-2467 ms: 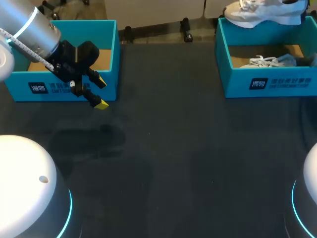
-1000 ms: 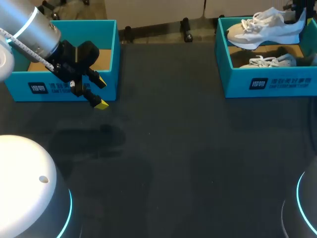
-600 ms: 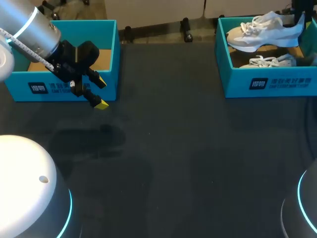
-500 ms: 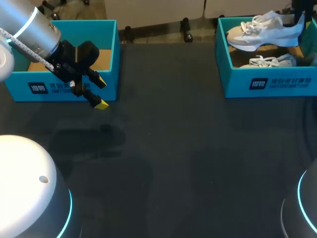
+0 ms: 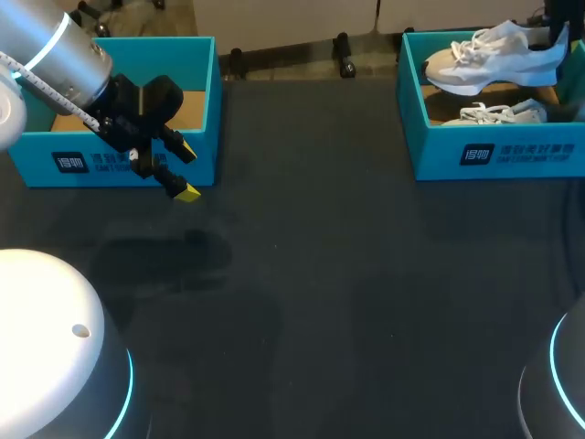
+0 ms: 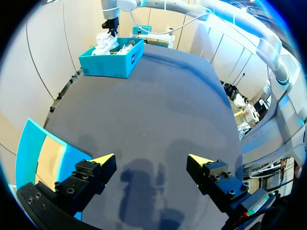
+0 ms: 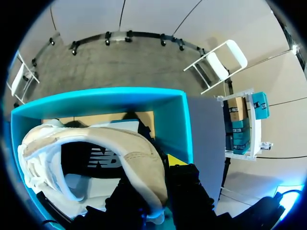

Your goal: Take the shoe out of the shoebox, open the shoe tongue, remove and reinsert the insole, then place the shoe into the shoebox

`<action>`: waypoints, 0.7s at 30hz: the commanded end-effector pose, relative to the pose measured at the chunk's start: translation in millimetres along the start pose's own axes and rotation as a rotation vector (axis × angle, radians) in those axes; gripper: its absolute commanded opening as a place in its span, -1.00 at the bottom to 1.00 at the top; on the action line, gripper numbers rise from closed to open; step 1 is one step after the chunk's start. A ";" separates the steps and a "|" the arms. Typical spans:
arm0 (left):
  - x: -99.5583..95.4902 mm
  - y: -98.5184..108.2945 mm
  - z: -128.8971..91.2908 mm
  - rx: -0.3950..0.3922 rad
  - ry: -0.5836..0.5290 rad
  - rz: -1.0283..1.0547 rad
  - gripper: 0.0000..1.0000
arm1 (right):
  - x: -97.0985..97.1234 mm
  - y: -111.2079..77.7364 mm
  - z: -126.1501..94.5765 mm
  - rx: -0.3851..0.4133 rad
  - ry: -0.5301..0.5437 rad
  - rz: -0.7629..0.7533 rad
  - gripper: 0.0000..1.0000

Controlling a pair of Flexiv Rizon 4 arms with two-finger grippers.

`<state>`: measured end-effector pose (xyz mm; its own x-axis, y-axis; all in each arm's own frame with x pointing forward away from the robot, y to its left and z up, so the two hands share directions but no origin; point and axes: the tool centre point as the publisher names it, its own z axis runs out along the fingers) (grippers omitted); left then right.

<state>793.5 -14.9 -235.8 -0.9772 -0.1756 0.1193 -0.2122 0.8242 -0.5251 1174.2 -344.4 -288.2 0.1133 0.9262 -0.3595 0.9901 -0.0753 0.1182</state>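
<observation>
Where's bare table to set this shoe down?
The table is bare between the left shoebox and right shoebox, and across the middle in front of them. Crowded: right shoebox holds a second shoe; left gripper hangs by the left shoebox's corner.

Robot manipulation laboratory, bench set-up. Two industrial arms are flanking a dark matte worktop (image 5: 320, 302). The left arm's base (image 5: 46, 338) and the right arm's base (image 5: 571, 375), both white domes, are glowing with cyan light rings. The left arm (image 5: 55, 55) is carrying a black left gripper (image 6: 151, 158) whose yellow-tipped fingers (image 5: 187, 193) are standing wide apart. Two matching teal boxes, the left shoebox (image 5: 196, 91) and the right shoebox (image 5: 494, 151), are sitting at the far corners as staged trial objects, and a white shoe (image 5: 494, 59) is lowered into the right one.
</observation>
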 end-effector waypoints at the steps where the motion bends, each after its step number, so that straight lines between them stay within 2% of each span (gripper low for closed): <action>1: 0.8 0.1 -0.6 -0.002 -0.001 -0.001 1.00 | -3.6 2.7 -1.8 0.001 0.009 0.010 -1.00; 21: 0.8 0.1 -0.6 -0.002 -0.001 -0.001 1.00 | 4.7 -4.5 20.2 -0.007 0.014 0.015 -1.00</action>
<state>793.5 -14.9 -235.8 -0.9772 -0.1756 0.1193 -0.2123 0.8242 -0.5251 1170.8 -348.2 -303.3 0.1253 0.9338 -0.3350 0.9882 -0.0873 0.1260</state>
